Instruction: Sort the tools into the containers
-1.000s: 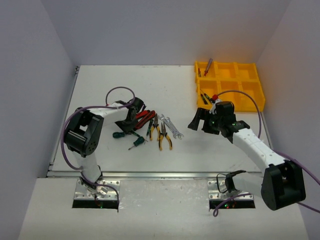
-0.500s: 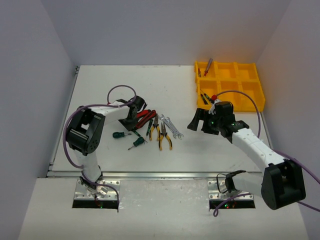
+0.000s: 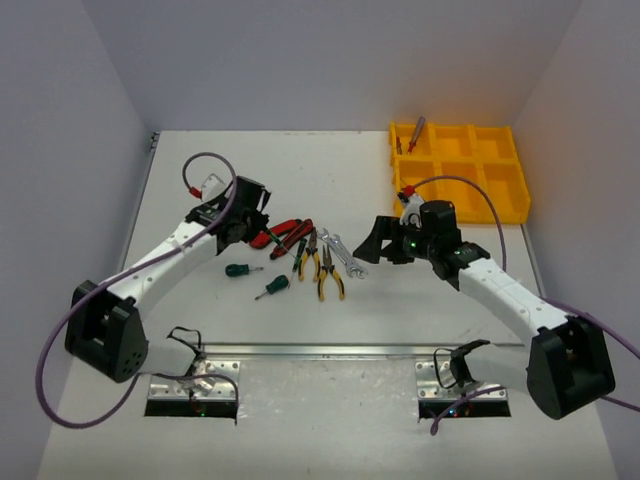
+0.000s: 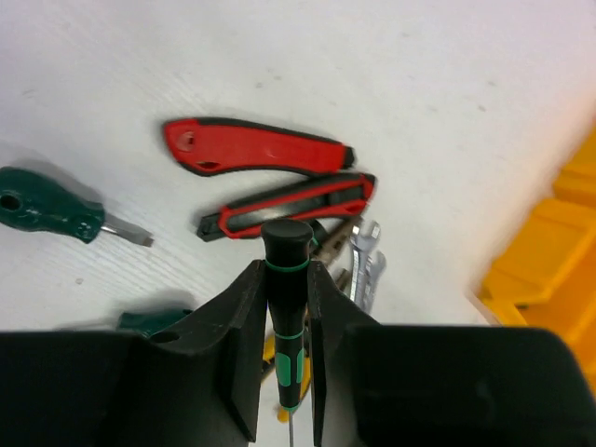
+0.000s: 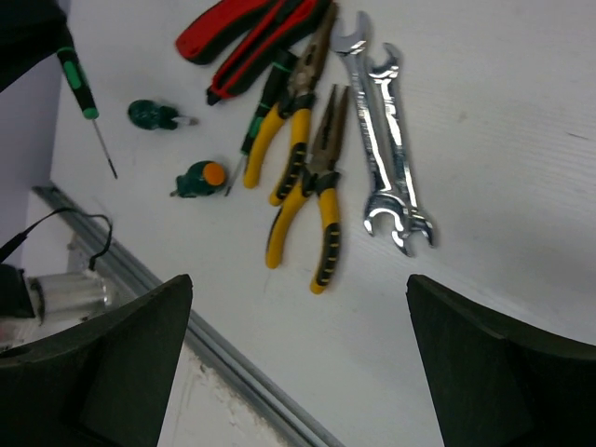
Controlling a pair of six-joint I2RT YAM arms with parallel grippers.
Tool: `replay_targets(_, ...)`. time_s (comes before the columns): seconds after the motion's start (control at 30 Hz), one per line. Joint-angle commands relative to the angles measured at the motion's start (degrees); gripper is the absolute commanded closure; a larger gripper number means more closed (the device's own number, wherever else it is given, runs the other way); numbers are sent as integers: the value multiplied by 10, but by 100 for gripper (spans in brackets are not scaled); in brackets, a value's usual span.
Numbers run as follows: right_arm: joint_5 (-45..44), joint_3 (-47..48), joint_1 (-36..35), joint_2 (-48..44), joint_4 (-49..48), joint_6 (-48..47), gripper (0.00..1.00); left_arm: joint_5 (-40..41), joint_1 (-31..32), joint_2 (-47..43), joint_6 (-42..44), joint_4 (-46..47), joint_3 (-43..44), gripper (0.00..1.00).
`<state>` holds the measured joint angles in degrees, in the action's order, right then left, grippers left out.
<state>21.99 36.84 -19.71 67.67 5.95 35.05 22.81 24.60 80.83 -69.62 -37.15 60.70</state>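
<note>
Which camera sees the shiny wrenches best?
The right wrist view: both silver wrenches lie whole and large, side by side. The top external view shows them small and far; the left wrist view catches only their ends, the rest hidden.

— How does the left arm (image 3: 165, 255) stand?
— Stretched forward and to the right from its base. Its wrist points right, and the jaws are clamped on the handle of a black-green screwdriver (image 4: 286, 244).
— And the right arm (image 3: 500, 288)?
— It extends forward and to the left, forearm sloping down, wrist low. The jaws are spread wide apart, with nothing between them.
</note>
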Motion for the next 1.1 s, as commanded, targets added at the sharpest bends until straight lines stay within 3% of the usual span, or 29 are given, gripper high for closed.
replay_targets(0.0,130,32,-54,5,-117,0,5,-111,20,-101,142,177,-68,100)
replay_targets(0.03,144,36,-66,11,-122,0,6,-118,21,-104,172,226,-71,100)
replay_targets(0.1,161,86,-103,32,-121,-4,7,-224,29,-144,197,345,-123,100)
replay_targets(0.2,136,114,-145,59,-130,7,12,-321,44,-169,208,435,-160,100)
replay_targets(0.37,113,120,-180,97,-182,53,25,-365,76,-171,211,505,-176,100)
replay_targets(0.57,74,134,-199,131,-192,69,48,-370,98,-174,198,532,-192,100)
replay_targets(0.6,71,134,-199,133,-191,68,55,-367,98,-176,199,532,-192,100)
replay_targets(0.63,63,132,-199,130,-189,64,80,-356,98,-180,206,525,-192,99)
replay_targets(0.67,55,129,-199,126,-187,60,100,-343,98,-184,212,517,-191,95)
replay_targets(0.7,45,130,-199,122,-181,54,100,-323,98,-186,216,500,-185,71)
replay_targets(0.73,15,134,-199,118,-163,37,100,-290,98,-190,229,466,-173,23)
replay_targets(0.77,-32,145,-199,113,-125,10,100,-259,98,-193,244,420,-163,0)
replay_targets(0.93,-239,213,-149,143,61,-141,100,-40,98,-217,281,199,-86,0)
replay_targets(1.07,-307,288,-27,226,111,-230,100,-20,98,-235,327,143,-79,0)
